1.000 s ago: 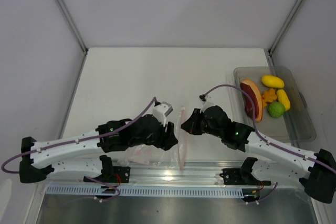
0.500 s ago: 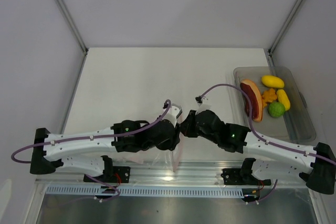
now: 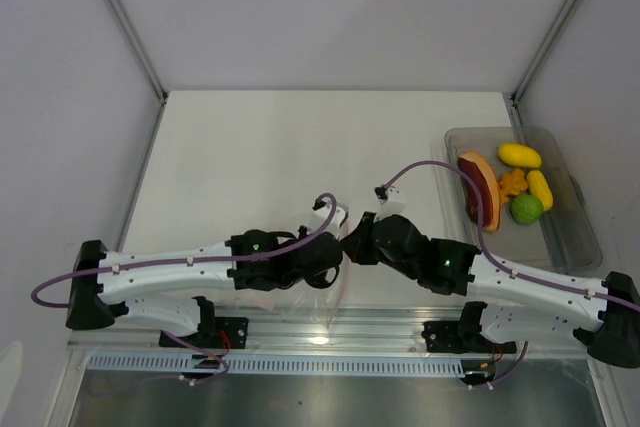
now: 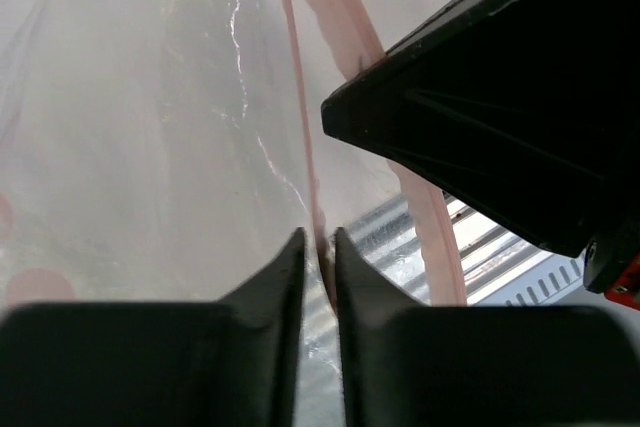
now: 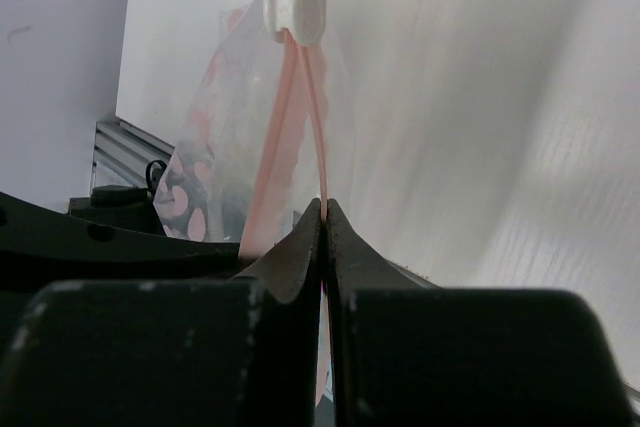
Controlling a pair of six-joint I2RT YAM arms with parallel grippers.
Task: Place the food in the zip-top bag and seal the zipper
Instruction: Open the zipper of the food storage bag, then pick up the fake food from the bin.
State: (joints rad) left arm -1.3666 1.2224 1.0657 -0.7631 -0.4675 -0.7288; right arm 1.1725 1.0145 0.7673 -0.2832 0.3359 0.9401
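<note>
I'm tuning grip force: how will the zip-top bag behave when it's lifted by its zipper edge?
Probably floppy: the zip-top bag is thin crinkled film sagging from the zipper, which the right hand pinches. Likely very light, since the food lies in the tray, not inside. The glossy film may be slippery.

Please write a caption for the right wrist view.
Right tool shut on the pink zipper of the clear bag.

A robotics lab test cell is shown. A white table (image 3: 300, 147) is boxed in by plain pale panels on metal struts (image 3: 120, 17) at upper left and upper right. Left arm (image 3: 170, 272) and right arm (image 3: 530, 282) are bolted to an aluminium rail (image 3: 330, 332) at bottom, with purple cables (image 3: 440, 172) and a slotted cable duct (image 3: 300, 362).
</note>
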